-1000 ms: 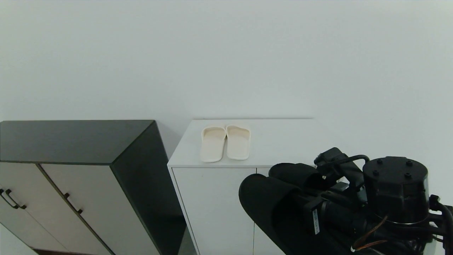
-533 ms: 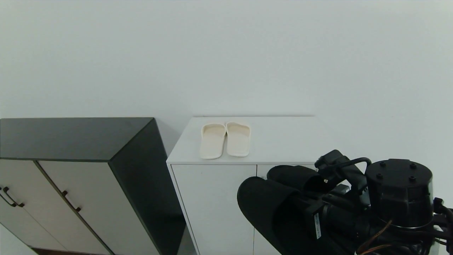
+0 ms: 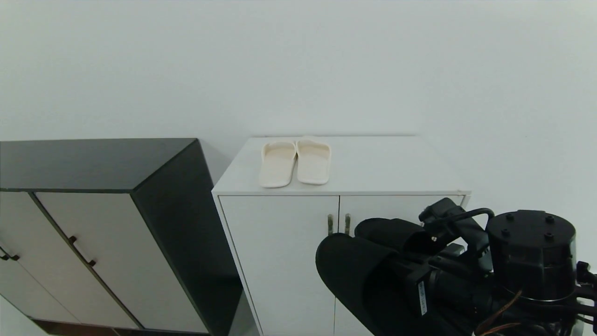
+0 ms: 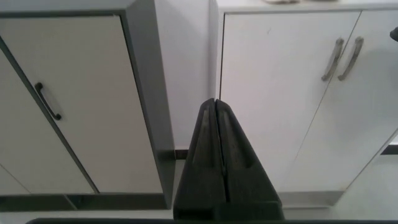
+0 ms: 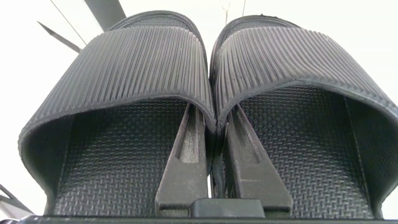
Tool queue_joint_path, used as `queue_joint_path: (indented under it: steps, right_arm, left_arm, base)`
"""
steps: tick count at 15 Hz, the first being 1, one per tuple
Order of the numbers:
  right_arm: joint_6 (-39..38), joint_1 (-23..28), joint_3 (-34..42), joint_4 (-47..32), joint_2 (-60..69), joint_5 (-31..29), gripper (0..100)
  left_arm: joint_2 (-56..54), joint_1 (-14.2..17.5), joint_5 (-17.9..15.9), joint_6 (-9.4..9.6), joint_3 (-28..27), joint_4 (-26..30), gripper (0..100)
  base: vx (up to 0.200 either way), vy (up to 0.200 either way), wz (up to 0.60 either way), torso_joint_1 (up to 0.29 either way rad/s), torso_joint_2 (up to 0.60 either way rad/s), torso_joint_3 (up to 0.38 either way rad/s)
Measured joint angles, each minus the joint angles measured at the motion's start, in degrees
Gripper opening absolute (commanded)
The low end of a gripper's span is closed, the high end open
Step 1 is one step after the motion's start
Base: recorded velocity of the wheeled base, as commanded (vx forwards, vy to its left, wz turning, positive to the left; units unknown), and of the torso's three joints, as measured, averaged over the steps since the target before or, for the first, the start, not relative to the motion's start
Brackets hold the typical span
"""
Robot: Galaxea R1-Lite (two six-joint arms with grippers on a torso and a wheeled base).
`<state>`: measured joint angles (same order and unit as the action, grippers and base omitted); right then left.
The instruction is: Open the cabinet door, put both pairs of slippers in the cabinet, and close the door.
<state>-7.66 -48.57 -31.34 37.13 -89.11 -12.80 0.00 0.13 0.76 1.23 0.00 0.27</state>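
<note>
Doors of the white two-door cabinet (image 3: 278, 261) were both shut, so the first step was not yet done. Your right gripper (image 5: 214, 124) was clamped on the pair of black ribbed rubber slippers (image 3: 359, 266): one finger lay inside each slipper, and the two inner walls were pinched between them. You held this pair low at the right, before the right door. The pair of cream foam slippers (image 3: 295, 162) lay side by side on the cabinet top, toward its left, with the long axis running from near to far.

Your left gripper (image 4: 216, 109) had its fingers pressed together with nothing between them. It faced the narrow gap between the white cabinet and the dark cabinet with black top and beige doors (image 3: 93, 224). The two slim upright metal handles (image 3: 329, 224) stood at the middle seam, to the right of that gap.

I judge the left arm was the free one for a handle. The dark cabinet stood just beside the left edge but its front was about level with the white one's, so the left door probably had room to swing. The right door had more room, but the black pair hung before it.
</note>
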Motion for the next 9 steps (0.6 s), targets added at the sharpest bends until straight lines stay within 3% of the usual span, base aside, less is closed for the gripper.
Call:
queue_joint_path:
  steps: [4,5,9]
  right_arm:
    - [0.0,0.0,0.2,0.0,0.5,0.0,0]
    - [0.0,0.0,0.4,0.0,0.5,0.0,0]
    - [0.3,-0.3,1.2,0.0,1.4,0.0,0]
  left_arm:
    - [0.0,0.0,0.0,-0.37,0.0,0.0,0]
    - [0.0,0.0,0.0,-0.37,0.0,0.0,100]
    - [0.0,0.0,0.0,-0.52,0.0,0.0,100]
  base:
    - [0.0,0.0,0.0,-0.21,0.52,0.319]
    - [0.0,0.0,0.0,-0.198,0.52,0.31]
    - [0.0,0.0,0.0,-0.182,0.5,0.319]
